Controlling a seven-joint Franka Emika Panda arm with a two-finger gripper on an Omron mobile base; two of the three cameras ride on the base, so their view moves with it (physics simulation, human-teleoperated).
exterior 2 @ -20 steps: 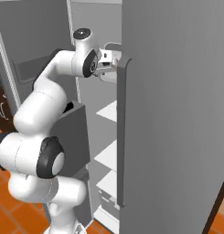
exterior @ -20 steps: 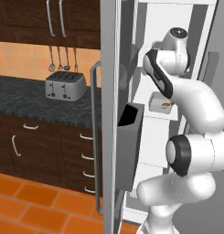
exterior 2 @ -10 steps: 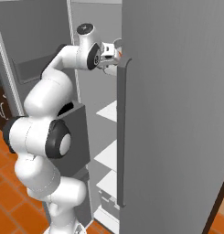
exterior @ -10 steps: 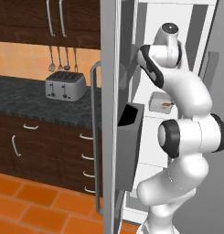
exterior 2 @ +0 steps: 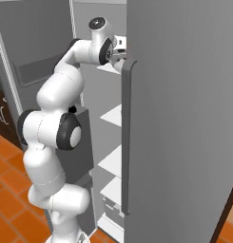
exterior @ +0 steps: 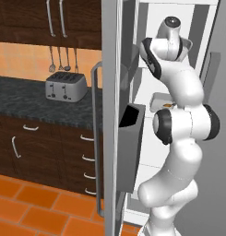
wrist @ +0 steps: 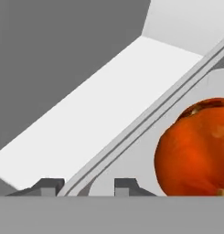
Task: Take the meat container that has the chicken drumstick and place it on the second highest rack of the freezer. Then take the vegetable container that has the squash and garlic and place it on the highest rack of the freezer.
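As the arm had pushed higher into the freezer (exterior 2: 184, 118), the gripper (wrist: 86, 186) stood parted astride the tray (wrist: 150, 116) rim, apparently letting go, leaving tray and squash (wrist: 195, 146) on the freezer's top rack (wrist: 95, 105), the placing nearly done.

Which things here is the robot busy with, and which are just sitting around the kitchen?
Part of the job:
- squash
- its grey tray
- freezer
- hand, its fingers either side of the tray's rim

Just sitting around:
- the other tray on a lower shelf
- toaster
- hanging spoons
- counter
- wooden drawers
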